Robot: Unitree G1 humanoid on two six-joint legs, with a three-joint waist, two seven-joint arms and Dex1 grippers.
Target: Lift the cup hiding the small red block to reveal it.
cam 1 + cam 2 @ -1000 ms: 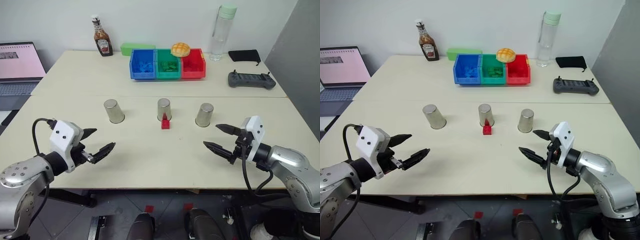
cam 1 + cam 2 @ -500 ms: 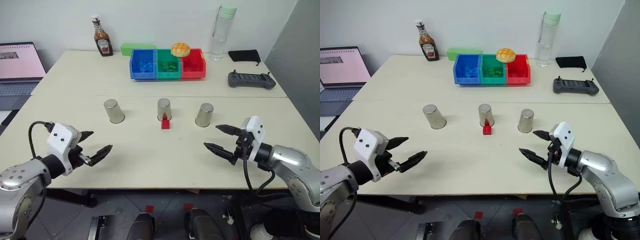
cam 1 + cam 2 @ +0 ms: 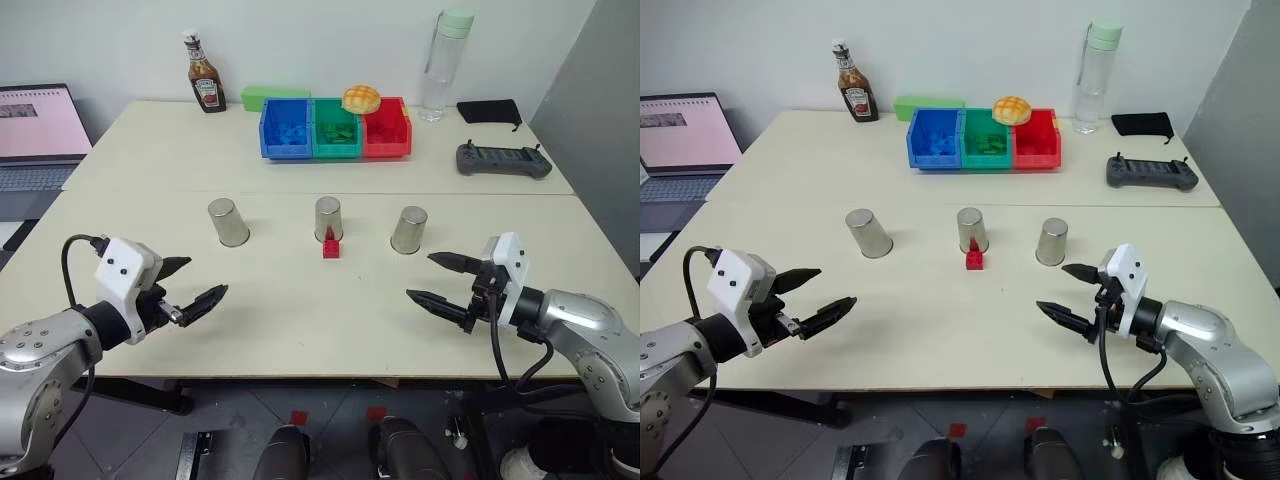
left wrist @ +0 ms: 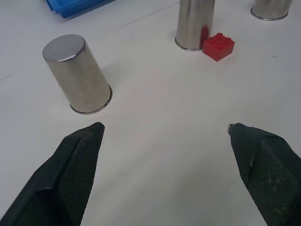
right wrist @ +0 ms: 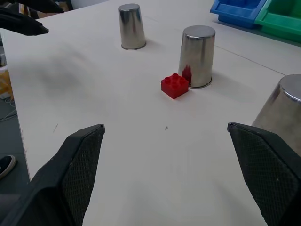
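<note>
Both tools hung wide open and empty low in the frame, the left tool (image 3: 196, 283) at lower left, the right tool (image 3: 437, 279) at lower right. At centre, the small red block (image 3: 330, 246) lay uncovered on the counter (image 3: 300, 320), touching the middle cup (image 3: 328, 219). The ketchup bottle (image 3: 205, 85) label at upper left was unreadable.

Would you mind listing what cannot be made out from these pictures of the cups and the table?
- Under the three upturned cups, left, middle and right: their metal walls hide whatever is beneath.
- Bottle label: too small in the eye views.
- Laptop: cut off by the picture's edge, screen text too small.
- Bin contents, blue and green: pieces too small to identify.
</note>
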